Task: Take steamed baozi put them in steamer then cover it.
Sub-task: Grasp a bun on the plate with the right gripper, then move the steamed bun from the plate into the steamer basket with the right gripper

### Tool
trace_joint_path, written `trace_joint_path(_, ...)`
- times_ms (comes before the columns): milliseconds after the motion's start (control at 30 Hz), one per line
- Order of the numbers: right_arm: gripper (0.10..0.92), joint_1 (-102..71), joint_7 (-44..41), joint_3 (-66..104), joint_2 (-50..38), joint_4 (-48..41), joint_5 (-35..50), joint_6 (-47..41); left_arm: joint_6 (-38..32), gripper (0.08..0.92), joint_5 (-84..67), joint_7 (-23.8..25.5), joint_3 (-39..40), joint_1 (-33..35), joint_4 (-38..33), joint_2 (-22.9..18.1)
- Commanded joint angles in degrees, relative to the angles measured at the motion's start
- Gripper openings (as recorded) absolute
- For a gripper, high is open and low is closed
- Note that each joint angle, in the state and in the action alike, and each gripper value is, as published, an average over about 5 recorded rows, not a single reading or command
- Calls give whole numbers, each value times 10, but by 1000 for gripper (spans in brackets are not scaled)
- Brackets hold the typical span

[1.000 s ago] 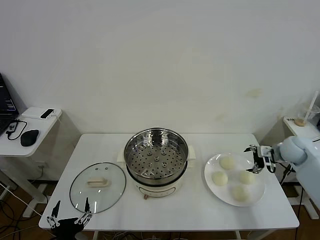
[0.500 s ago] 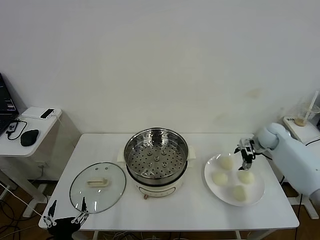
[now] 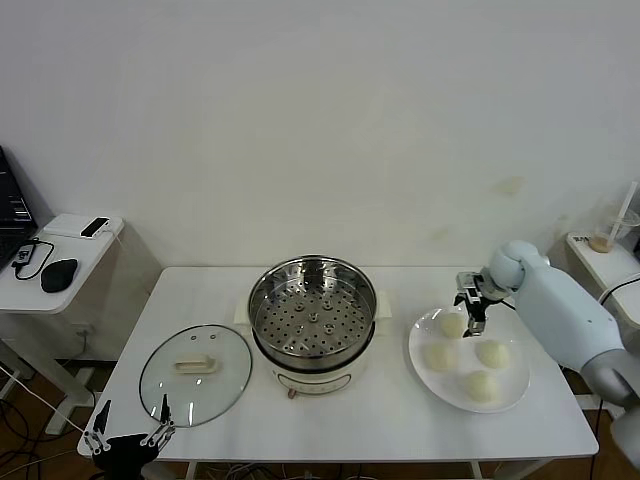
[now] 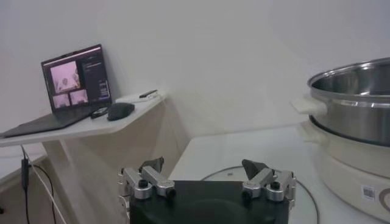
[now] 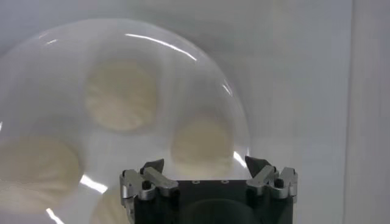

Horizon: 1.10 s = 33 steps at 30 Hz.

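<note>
Fingers spread and empty, the right gripper [image 3: 470, 303] hangs over four buns [image 3: 453, 325] on a plate [image 3: 430, 378] at right, the steamer [image 3: 312, 312] centre, a glass lid [image 3: 195, 374] left, the left gripper [image 3: 128, 440] open at bottom left.

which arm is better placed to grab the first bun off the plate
Right. Its open tool hovers over the round cream-white buns on the flat white plate; the left tool sits open at the table's near-left edge, past the round glass lid.
</note>
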Motion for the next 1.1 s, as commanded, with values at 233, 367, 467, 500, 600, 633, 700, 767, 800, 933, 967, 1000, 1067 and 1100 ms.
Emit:
trace_joint_path(233,812,4,0,-7,21,-28,-18,-2,2,823,0,-1,2,2,-2,-2)
trace_joint_path(367,791,3,5,-5,25,-33,-19,-1,2,823,0,-1,2,3,-5,-2)
trace_joint_path(467,746,2,7,-3,26,-35,-19,0,2,823,0,-1,2,3,-6,-1)
trace_joint_path(500,721,2,7,-3,26,-35,-19,0,2,823,0,-1,2,3,-6,-1)
trace_joint_path(600,650,1,7,-3,25,-35,-20,1,2,823,0,-1,2,2,-6,-1)
trace_joint_path(633,635,1,6,-3,24,-34,-20,2,2,823,-1,-1,2,2,-6,-1)
trace_joint_path(700,622,0,3,-3,22,-31,-18,3,2,823,-1,-1,2,2,-6,-1)
trace_joint_path(767,620,2,-2,-5,16,-24,-14,4,2,823,-1,-1,2,3,-7,-1)
trace_joint_path(800,620,4,-5,-7,12,-18,-10,5,2,823,-1,-1,2,3,-7,0)
trace_joint_path(933,619,19,-20,-23,-14,18,21,4,2,823,-1,-1,1,4,-8,1)
trace_joint_path(967,619,26,-24,-29,-23,31,33,3,3,823,-2,-1,1,3,-8,2)
trace_joint_path(1000,619,34,-27,-34,-30,42,44,2,3,823,-2,-1,1,3,-8,2)
trace_joint_path(1067,619,55,-32,-51,-48,69,73,0,4,823,-3,-1,1,3,-8,3)
trace_joint_path(1100,619,69,-34,-59,-55,80,87,-1,4,823,-4,0,2,3,-8,4)
